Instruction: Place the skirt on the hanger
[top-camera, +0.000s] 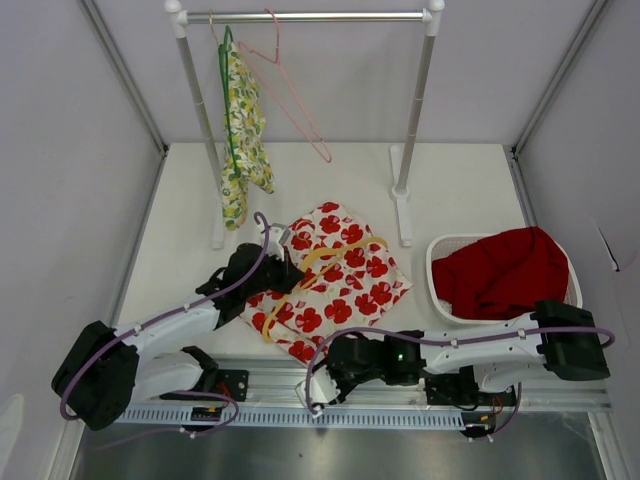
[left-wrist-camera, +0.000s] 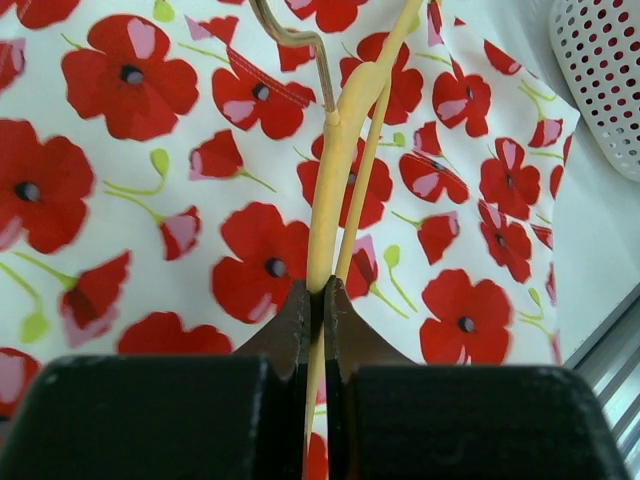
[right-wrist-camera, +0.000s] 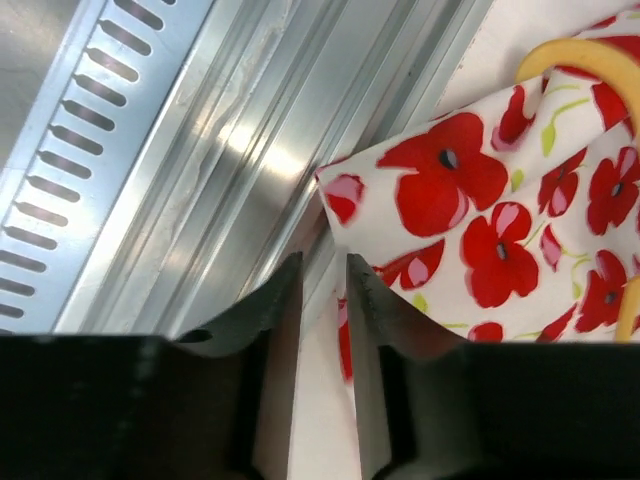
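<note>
The skirt (top-camera: 340, 275), white with red poppies, lies flat on the table's middle. A yellow hanger (top-camera: 322, 262) lies on top of it. My left gripper (top-camera: 288, 272) is shut on the hanger's yellow bar (left-wrist-camera: 340, 170), seen over the skirt (left-wrist-camera: 150, 200) in the left wrist view. My right gripper (top-camera: 318, 385) is at the skirt's near corner (right-wrist-camera: 440, 190) by the metal rail. Its jaws stand a narrow gap apart. A red strip of the skirt's edge shows just inside the gap, beside the right finger (right-wrist-camera: 375, 300).
A clothes rail (top-camera: 305, 16) stands at the back with a yellow floral garment (top-camera: 243, 130) on a green hanger and a bare pink hanger (top-camera: 290, 95). A white basket (top-camera: 440, 250) holding red cloth (top-camera: 505, 270) sits at the right. The slotted metal rail (right-wrist-camera: 150, 150) runs along the near edge.
</note>
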